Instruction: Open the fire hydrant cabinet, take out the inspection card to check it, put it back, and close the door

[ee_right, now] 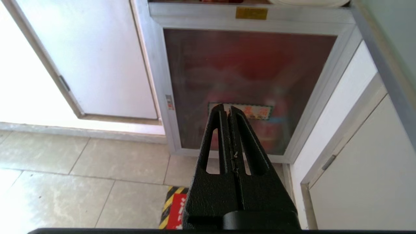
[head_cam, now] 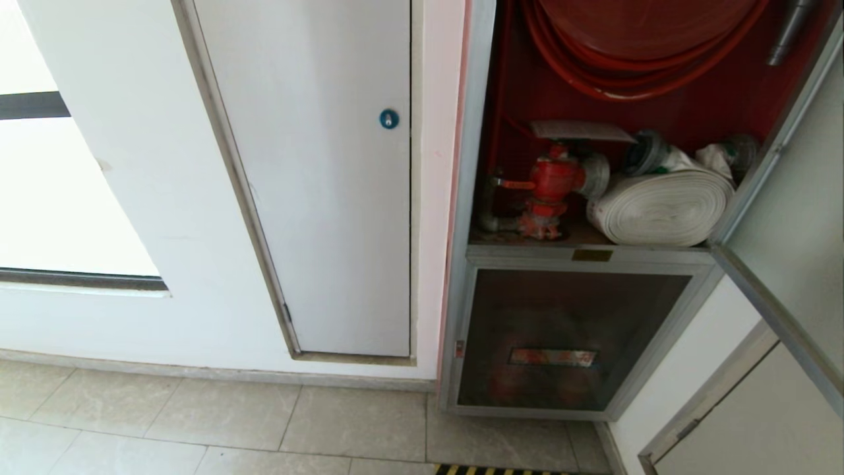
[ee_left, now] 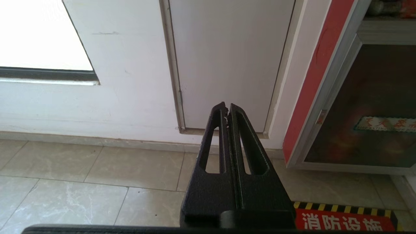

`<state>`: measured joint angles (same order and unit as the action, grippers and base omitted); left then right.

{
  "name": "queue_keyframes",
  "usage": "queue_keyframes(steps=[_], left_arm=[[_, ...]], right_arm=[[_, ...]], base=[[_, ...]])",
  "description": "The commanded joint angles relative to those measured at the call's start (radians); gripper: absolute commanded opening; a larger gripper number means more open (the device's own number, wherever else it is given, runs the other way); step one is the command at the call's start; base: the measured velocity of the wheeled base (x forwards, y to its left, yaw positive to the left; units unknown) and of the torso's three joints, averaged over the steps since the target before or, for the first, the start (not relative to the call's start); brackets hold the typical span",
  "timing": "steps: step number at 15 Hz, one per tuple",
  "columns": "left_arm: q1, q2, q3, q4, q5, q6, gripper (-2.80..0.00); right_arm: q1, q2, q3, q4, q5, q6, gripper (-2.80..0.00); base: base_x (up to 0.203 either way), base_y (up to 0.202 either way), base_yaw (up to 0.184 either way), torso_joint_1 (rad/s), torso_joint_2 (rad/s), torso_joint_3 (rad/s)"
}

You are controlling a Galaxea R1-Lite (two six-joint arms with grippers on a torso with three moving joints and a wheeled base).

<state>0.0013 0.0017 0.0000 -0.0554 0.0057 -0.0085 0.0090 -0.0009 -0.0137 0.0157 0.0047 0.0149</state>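
Tiled floor (head_cam: 217, 422) and a white wall (head_cam: 132, 198) frame the scene; a plain white panel with a blue round lock (head_cam: 388, 119) stands to the left of the fire hydrant cabinet (head_cam: 469, 198). The door (head_cam: 791, 218) of the upper compartment stands swung open at the right edge of the head view. Upper compartment, red-lined: a red hose reel (head_cam: 646, 39) at top, a red valve (head_cam: 550, 181) at lower left, a rolled white hose (head_cam: 663, 208) beside it, and a flat pale sheet (head_cam: 580, 130) lying above the valve, which may be the inspection card; its print cannot be read. Lower compartment: closed behind a dark glass panel (head_cam: 567, 343) with an orange-red strip; contents show only as red blurs.

Left hand (ee_left: 227, 109) and right hand (ee_right: 226, 110) both hang low toward the floor, fingers pressed together, holding nothing; neither appears in the head view.

Risks, as judged: a reach for the sheet with fingers pressed together would push it behind the valve; an arm rising carelessly could strike the open door or snag the valve handle.
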Motion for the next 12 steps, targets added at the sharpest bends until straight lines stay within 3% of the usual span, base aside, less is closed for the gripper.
queue_keyframes(steps=[1, 7, 12], left_arm=[[0.000, 0.001, 0.020, -0.001, 0.000, -0.001, -2.80], [0.000, 0.001, 0.020, -0.001, 0.000, -0.001, -2.80], [0.000, 0.001, 0.020, -0.001, 0.000, -0.001, -2.80]], right_arm=[[0.000, 0.002, -0.030, 0.004, 0.000, 0.000, -2.80], [-0.001, 0.133, -0.199, 0.039, -0.078, 0.000, -2.80], [-0.001, 0.280, -0.335, 0.034, -0.308, 0.000, -2.80]], base=[[0.000, 0.000, 0.000, 0.000, 0.00, 0.000], [0.000, 0.000, 0.000, 0.000, 0.00, 0.000], [0.000, 0.000, 0.000, 0.000, 0.00, 0.000]])
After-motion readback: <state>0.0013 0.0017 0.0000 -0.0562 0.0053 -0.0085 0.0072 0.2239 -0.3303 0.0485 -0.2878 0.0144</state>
